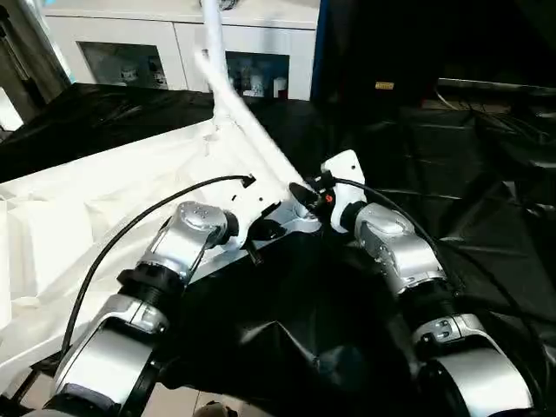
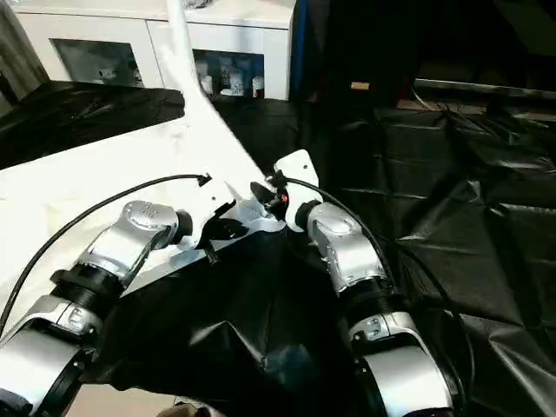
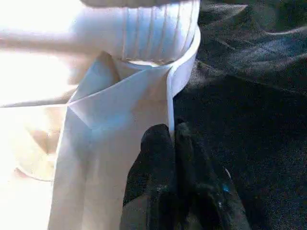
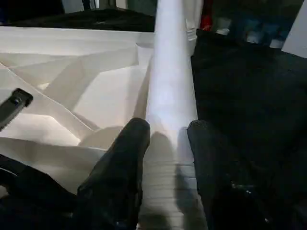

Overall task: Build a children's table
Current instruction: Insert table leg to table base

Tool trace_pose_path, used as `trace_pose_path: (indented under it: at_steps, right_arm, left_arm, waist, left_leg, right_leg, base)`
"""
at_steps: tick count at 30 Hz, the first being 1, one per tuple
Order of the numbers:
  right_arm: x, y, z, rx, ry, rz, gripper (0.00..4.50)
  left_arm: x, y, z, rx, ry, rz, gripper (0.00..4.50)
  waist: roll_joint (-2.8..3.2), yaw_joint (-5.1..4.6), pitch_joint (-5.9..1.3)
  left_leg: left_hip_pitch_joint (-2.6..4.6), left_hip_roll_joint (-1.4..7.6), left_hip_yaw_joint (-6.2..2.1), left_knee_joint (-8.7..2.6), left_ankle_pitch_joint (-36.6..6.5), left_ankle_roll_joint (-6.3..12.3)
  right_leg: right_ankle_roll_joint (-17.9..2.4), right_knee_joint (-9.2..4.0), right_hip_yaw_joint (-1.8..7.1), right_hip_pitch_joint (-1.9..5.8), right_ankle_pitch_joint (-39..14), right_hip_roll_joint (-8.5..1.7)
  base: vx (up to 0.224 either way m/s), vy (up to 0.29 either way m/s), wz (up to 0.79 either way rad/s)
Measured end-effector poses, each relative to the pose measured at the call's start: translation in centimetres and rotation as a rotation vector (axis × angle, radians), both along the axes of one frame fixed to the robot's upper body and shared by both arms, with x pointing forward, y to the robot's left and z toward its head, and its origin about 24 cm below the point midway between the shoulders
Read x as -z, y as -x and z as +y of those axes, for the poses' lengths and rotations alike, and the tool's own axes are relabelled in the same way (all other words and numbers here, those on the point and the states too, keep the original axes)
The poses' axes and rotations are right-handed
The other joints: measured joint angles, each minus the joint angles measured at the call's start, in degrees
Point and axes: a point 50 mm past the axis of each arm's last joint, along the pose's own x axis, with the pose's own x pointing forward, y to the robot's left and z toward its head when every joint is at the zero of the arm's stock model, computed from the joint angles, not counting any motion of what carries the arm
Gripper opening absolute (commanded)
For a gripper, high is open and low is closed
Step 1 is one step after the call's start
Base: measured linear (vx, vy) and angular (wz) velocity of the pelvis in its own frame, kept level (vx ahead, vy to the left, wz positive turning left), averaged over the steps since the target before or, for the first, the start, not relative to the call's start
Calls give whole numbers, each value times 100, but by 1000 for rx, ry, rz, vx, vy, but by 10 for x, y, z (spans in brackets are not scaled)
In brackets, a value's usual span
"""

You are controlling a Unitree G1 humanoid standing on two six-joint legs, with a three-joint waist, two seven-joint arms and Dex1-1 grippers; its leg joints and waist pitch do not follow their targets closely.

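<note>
— At the near corner of the tabletop (image 1: 95, 200), what is gripped?
— A leg (image 4: 169, 91) is straddled by the right claw (image 4: 168, 129); the rim is pinched by the closed left claw (image 3: 171, 134).

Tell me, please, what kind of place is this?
Probably an indoor lab or workshop set up for robot trials. A black sheet covers the work surface, a white cabinet with glass doors holding small items stands behind, and the table top lies upside down for assembly.
</note>
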Motion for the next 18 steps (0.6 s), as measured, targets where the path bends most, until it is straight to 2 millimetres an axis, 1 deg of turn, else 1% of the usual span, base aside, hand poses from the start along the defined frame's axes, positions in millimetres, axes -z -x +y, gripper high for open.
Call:
trace_pose_path:
  at_steps: [2,3,4,6,7,9,10,11,12,13,15,16,18]
  right_arm:
    - [-1,0,0,-11,0,-5,108]
    - [0,0,0,-14,3,-5,108]
    - [0,0,-1,-19,7,-4,87]
    - [-1,1,0,-36,13,-8,83]
    - [-2,1,0,-50,22,-8,68]
    - [-3,1,0,-67,33,-6,68]
    - [-3,0,0,-71,37,-1,45]
    - [-4,0,-1,-74,44,3,41]
    - [-5,-1,-2,-77,56,6,41]
    - [-6,-1,-4,-88,78,4,32]
    - [-8,-1,-9,-102,102,9,32]
    - [-9,-1,-12,-108,112,12,1]
    - [-12,0,-14,-124,126,17,0]
  left_arm:
    - [1,1,1,3,1,-6,0]
    - [0,2,1,4,1,-8,0]
    - [1,2,2,4,0,-10,0]
    - [1,2,3,5,-1,-13,0]
    - [1,3,4,9,-2,-15,0]
    - [1,3,6,14,-4,-18,0]
    - [1,4,7,15,-6,-21,0]
    - [0,4,7,15,-8,-22,0]
    - [0,4,8,17,-9,-22,0]
    - [0,4,8,22,-9,-21,0]
    - [0,5,8,29,-9,-22,0]
    - [0,6,8,35,-10,-23,0]
    - [-1,7,7,42,-11,-26,0]
  waist:
    - [0,0,0]
    - [0,0,0]
    - [0,-5,0]
    - [-1,-7,0]
    - [-1,-8,0]
    - [-1,-12,0]
    - [-1,-14,0]
    - [-2,-14,0]
    - [-2,-13,0]
    - [-2,-12,1]
    - [-5,-8,2]
    - [-6,0,3]
    - [-7,10,4]
  left_leg:
    - [0,0,0,1,0,0]
    - [0,0,0,1,0,0]
    - [0,0,0,4,0,0]
    - [0,1,0,6,0,0]
    - [0,1,0,7,0,0]
    - [1,2,0,8,0,0]
    - [1,2,0,8,0,0]
    - [1,2,0,9,0,0]
    - [1,2,0,10,0,0]
    - [0,2,0,11,0,0]
    - [-1,2,0,13,0,0]
    - [-2,2,0,14,0,1]
    - [-3,2,0,17,0,1]
  right_leg:
    - [0,1,0,0,0,0]
    - [0,1,0,0,0,0]
    - [0,2,0,0,0,0]
    - [0,4,1,0,0,0]
    - [0,5,1,0,0,0]
    - [0,7,1,0,0,0]
    - [0,8,0,0,0,0]
    - [0,9,0,0,0,0]
    - [0,10,0,0,0,0]
    - [0,10,0,0,0,0]
    - [0,11,1,0,0,0]
    - [0,11,0,0,0,0]
    - [0,12,0,0,0,0]
  base:
    - [0,0,0]
    - [0,0,0]
    - [0,0,0]
    - [0,0,0]
    - [0,0,0]
    - [0,0,0]
    - [0,0,0]
    - [0,0,0]
    - [0,0,0]
    - [0,0,0]
    - [0,0,0]
    - [0,0,0]
    - [0,0,0]
